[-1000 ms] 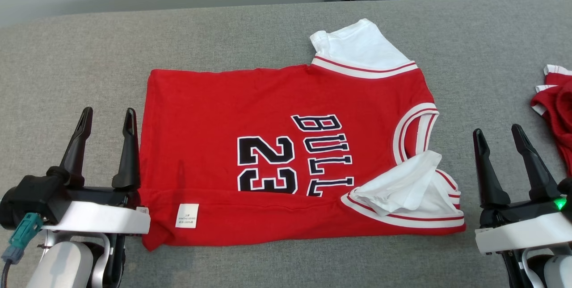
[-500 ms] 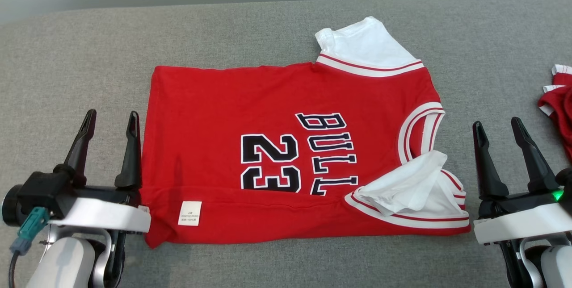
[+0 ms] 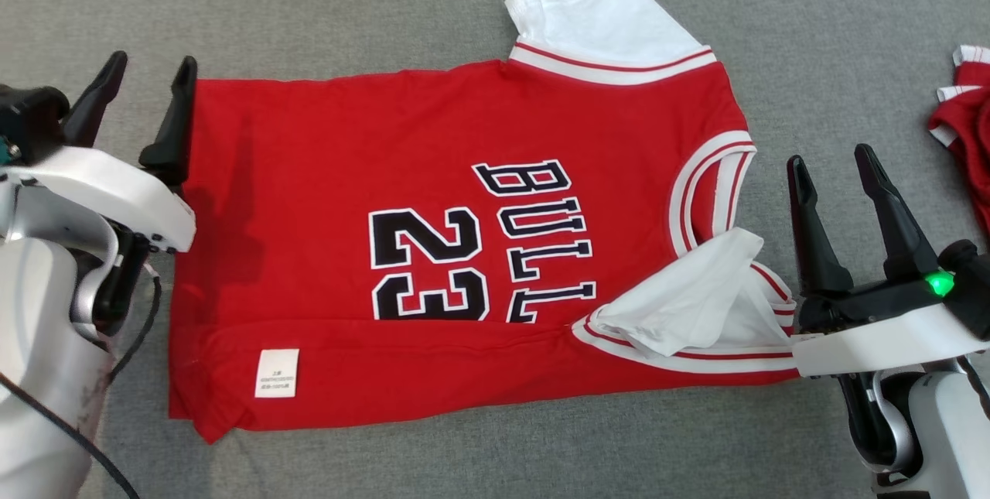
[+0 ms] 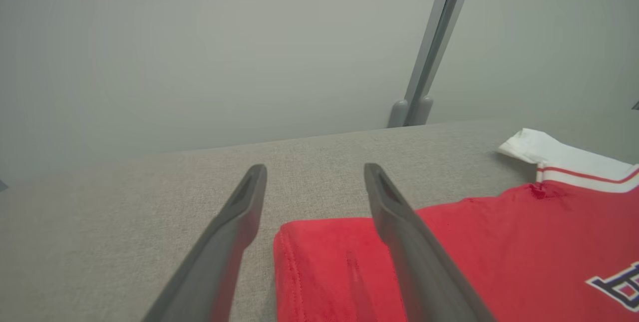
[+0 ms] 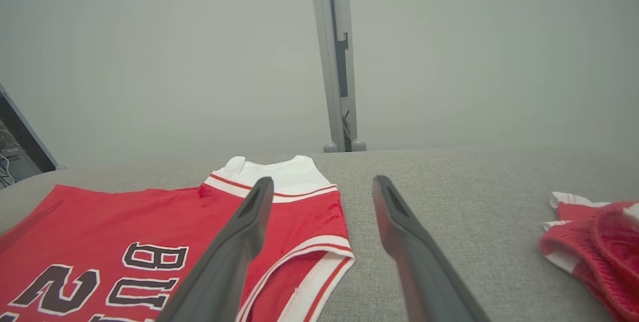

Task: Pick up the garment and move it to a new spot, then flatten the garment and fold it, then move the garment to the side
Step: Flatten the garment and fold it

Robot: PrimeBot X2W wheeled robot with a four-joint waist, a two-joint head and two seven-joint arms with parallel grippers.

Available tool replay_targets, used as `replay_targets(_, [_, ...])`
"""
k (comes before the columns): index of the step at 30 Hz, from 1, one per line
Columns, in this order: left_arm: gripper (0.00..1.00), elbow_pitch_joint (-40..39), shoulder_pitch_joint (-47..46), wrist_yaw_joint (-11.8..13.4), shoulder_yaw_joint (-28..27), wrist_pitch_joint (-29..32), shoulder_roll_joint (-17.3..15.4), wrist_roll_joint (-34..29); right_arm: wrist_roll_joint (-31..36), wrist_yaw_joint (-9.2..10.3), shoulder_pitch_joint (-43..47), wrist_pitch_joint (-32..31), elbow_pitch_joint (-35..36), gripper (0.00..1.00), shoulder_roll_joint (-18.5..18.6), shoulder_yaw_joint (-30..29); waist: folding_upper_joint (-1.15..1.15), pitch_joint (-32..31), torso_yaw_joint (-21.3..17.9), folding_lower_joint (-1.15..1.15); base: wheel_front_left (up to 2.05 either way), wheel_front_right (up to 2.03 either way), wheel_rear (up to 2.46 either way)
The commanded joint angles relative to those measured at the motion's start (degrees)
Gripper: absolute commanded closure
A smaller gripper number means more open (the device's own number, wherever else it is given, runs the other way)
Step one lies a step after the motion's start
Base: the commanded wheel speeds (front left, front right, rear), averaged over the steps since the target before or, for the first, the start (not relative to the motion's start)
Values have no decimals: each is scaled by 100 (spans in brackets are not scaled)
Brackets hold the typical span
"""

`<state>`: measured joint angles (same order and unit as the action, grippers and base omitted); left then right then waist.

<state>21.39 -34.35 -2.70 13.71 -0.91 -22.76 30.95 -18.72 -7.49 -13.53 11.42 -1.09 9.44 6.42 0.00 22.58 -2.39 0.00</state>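
One red jersey [image 3: 309, 143], one bunched red garment [image 3: 971, 124], one left end effector [image 3: 153, 59], one right end effector [image 3: 828, 155]

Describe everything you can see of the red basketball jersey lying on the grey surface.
The red basketball jersey looks like soft knit, with white sleeves, red-striped white trim, and black white-edged BULL and 23 print. It lies flat on the grey fabric surface, neck toward the robot's right, its near edge folded over the print, showing a white care label. The open left gripper is at its far hem corner; contact is unclear.
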Motion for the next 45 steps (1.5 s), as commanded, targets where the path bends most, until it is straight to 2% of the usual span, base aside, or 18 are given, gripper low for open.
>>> replay_targets(1, [0,206,-189,-74,3,114,-69,50,-47,0,-108,66,-32,0,10,50,0,229,-191,0,0,0,0])
replay_targets(8, [0,1357,-818,-333,111,786,-285,306,-100,0,-401,239,-258,0,-7,298,0,528,-402,0,0,0,0])
replay_targets(15, [0,1865,-987,-443,312,1403,-336,612,-157,0,-564,311,-436,0,24,400,0,579,-442,0,0,0,0])
replay_targets(16, [5,1912,-1005,-453,331,1443,-344,658,-162,0,-600,323,-450,0,36,411,0,579,-445,0,0,0,0])
replay_targets(18, [97,1991,-1038,-470,366,1468,-368,699,-200,0,-676,339,-463,0,66,433,0,576,-451,0,0,0,0])
replay_targets(19, [100,2031,-1043,-476,376,1492,-357,757,-214,0,-725,343,-479,0,84,436,0,567,-455,0,0,0,0])
replay_targets(22, [100,2080,-1095,-463,432,1404,-377,797,-339,-1,-967,346,-536,0,175,450,0,551,-451,0,0,0,0])
replay_targets(26, [100,2111,-1250,-472,578,1264,-262,835,-671,0,-1825,213,-1045,0,528,437,0,570,-298,0,0,0,0])
replay_targets(33, [100,1976,-1709,-478,1026,1102,188,871,-1144,-1,-3355,-176,-2289,0,1151,782,0,772,332,0,0,0,0])
replay_targets(41, [100,1868,-2302,-479,1723,810,761,1025,-1662,-1,-4872,-983,-3710,0,1557,1749,0,1132,1107,0,0,0,0])
replay_targets(45, [100,1890,-2568,-479,2066,630,984,1173,-1858,-1,-5415,-1500,-4130,0,1744,2419,0,1286,1419,0,0,0,0])
